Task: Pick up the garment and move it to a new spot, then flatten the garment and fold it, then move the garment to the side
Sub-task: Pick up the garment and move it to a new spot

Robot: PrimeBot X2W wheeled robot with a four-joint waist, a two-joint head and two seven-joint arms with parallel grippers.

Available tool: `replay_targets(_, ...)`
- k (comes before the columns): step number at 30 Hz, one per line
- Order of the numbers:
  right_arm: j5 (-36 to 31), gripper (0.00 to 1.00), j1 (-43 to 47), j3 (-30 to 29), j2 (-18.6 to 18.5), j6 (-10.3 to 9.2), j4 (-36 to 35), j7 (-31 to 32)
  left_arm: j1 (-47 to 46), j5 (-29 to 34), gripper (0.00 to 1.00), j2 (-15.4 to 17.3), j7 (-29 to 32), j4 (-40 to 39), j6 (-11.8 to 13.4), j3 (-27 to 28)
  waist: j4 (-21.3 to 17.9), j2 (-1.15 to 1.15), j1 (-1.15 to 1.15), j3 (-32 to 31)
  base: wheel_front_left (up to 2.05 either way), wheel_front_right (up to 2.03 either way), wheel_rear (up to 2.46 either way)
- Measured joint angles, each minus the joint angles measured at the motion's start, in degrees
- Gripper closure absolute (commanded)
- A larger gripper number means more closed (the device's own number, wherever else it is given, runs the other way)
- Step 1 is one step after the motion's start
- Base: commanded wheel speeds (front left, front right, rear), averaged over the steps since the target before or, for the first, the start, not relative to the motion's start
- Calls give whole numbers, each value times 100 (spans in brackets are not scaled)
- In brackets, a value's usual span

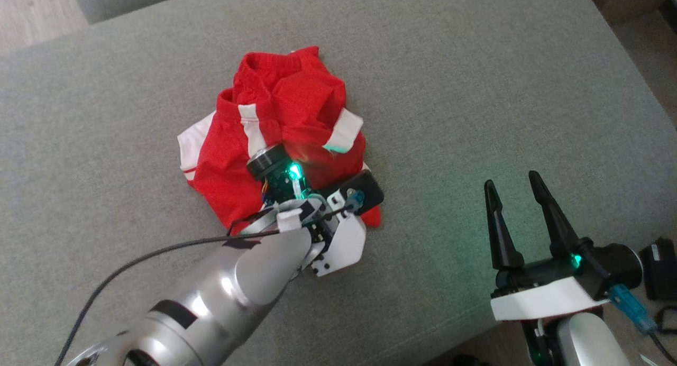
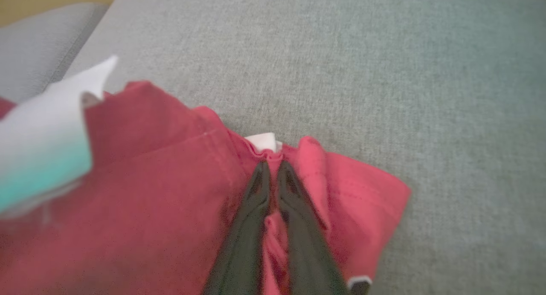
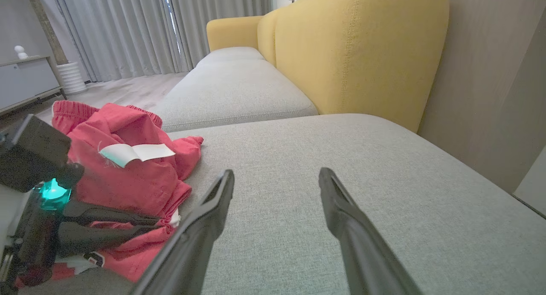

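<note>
The crumpled red garment (image 1: 275, 117) is pinched at a fold by the left tool (image 2: 273, 169) near the middle of the sofa seat (image 1: 476, 91); the right tool (image 1: 513, 189) is held spread by the near edge. Only the pick-up is judged begun; moving, flattening and folding are left.

I can read no words, brands or numbers anywhere in front of me. The white tag (image 3: 136, 152) lying on top of the red garment (image 1: 296, 101) faces me, but its surface is too pale and blurred for me to make out any print.
</note>
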Motion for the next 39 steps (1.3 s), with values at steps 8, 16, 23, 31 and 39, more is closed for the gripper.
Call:
replay_targets(8, -1, 0, 82, -8, 0, 0, 96, 0, -16, -525, 100, 102, -1395, -266, -43, 25, 120, 0, 0, -430, 0, 0, 0)
replay_targets(16, -2, 0, 370, 125, 0, 0, 190, 0, -1568, -1621, 100, 235, -2140, -881, -45, -60, 364, 0, -1, -1045, 0, 0, 0)
replay_targets(23, -1, 0, 517, 145, 0, 0, 194, 0, -2937, -1960, 100, 790, -2714, -702, -45, 423, 681, 0, -1, -1256, 0, 0, 0)
replay_targets(31, -62, 0, 613, 37, 0, 0, 197, 0, -3939, -2087, 100, 1444, -2997, -443, -41, 1103, 1274, 0, -1, -1305, 0, 0, 0)
replay_targets(39, -77, 0, 609, 4, 0, 0, 196, 0, -3832, -2305, 100, 2081, -3043, -294, -44, 1012, 2068, 0, 0, -1327, 0, 0, 0)
